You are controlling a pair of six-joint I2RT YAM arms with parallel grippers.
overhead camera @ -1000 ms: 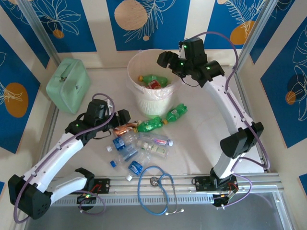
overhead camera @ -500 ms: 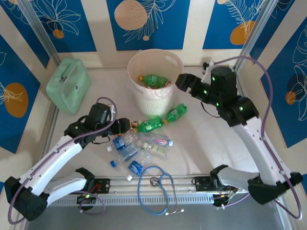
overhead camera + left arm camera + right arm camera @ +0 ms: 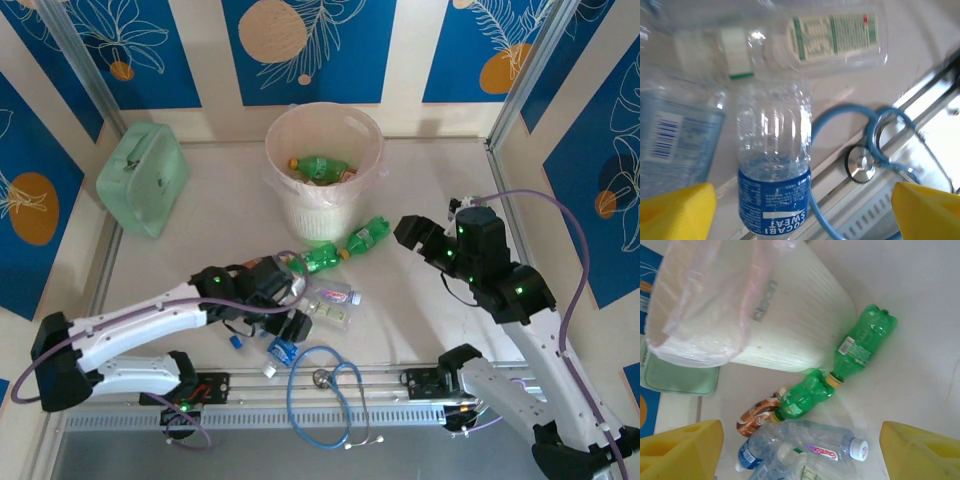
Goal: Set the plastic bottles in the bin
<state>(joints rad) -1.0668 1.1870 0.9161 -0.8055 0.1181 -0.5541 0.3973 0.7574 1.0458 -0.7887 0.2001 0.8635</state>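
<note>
The cream-white bin (image 3: 323, 205) stands at the back centre with a green bottle (image 3: 320, 165) lying inside. Two green bottles (image 3: 367, 236) (image 3: 322, 258) lie in front of it, and below them is a heap of clear bottles (image 3: 330, 300). My left gripper (image 3: 290, 300) hangs open over the heap. In the left wrist view its yellow fingertips (image 3: 677, 210) stand wide on either side of a clear blue-labelled bottle (image 3: 774, 170), not touching it. My right gripper (image 3: 420, 240) is open and empty, right of the green bottles. The right wrist view also shows an orange-brown bottle (image 3: 757, 415) and a red-labelled clear bottle (image 3: 825, 440).
A mint-green case (image 3: 143, 178) sits at the back left. A blue stethoscope (image 3: 325, 390) lies over the metal rail (image 3: 420, 385) at the near edge, its disc (image 3: 862, 165) close to the blue-labelled bottle. Metal frame posts (image 3: 520, 90) flank the table.
My right arm has swung away from above the bin, down to the right of the green bottles. My left arm has reached right across the bottle heap, and its jaws have widened.
</note>
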